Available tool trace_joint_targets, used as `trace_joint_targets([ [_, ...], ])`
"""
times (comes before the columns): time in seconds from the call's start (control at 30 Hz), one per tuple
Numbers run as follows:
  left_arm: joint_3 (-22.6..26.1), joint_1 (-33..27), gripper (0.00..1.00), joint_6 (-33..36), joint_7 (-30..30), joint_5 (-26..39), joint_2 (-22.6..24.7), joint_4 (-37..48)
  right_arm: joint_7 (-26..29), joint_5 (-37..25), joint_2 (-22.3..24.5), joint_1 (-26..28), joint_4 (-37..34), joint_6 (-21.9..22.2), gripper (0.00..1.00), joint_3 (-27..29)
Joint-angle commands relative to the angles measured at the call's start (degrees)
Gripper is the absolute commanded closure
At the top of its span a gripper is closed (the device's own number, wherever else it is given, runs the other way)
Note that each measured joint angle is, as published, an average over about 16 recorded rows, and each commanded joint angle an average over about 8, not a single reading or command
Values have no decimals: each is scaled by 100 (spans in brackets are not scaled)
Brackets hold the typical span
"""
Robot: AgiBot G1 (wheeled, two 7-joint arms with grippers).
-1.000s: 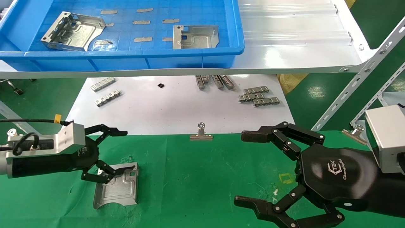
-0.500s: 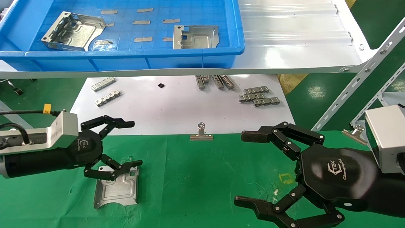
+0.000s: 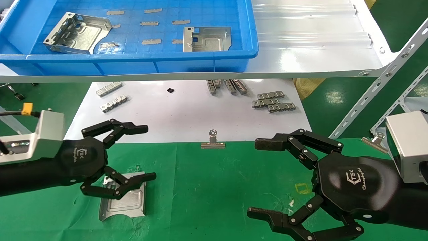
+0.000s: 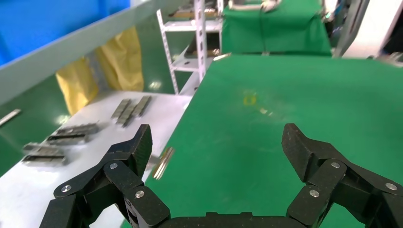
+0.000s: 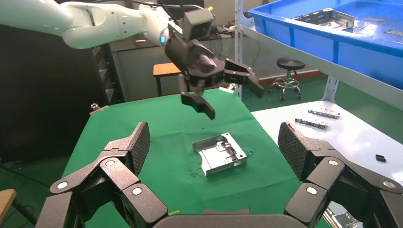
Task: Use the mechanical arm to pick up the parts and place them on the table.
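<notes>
One stamped plate [image 3: 125, 200] lies on the green table [image 3: 214, 187]; two more sit in the blue tray [image 3: 140, 63]. The left gripper [image 3: 133, 152] hangs spread and empty above it. The right gripper [image 3: 264, 177] is spread too, holding nothing.

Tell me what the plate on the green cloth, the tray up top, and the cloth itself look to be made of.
Stamped plate: bare sheet metal, likely steel; shiny silver, embossed grooves, folded edges.
Blue tray: moulded plastic, by its uniform colour, ribbed wall and gridded floor.
Green cloth: matte fabric, perhaps felt; it wrinkles and shows no glare.
</notes>
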Motion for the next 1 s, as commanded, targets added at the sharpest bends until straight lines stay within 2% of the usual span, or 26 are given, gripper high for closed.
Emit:
trace_joint_targets([
  [0.03, -96, 118, 0, -15, -185, -87, -59, -248, 0, 0, 0, 0, 0, 0, 0, 0],
  [0.63, -920, 1125, 0, -142, -1755, -827, -560, -2376, 0, 0, 0, 0, 0, 1, 0, 0],
  [1.0, -1027, 1253, 0, -159, -1888, -934, -625, -2641, 0, 1, 1, -1, -2, 3, 0, 0],
])
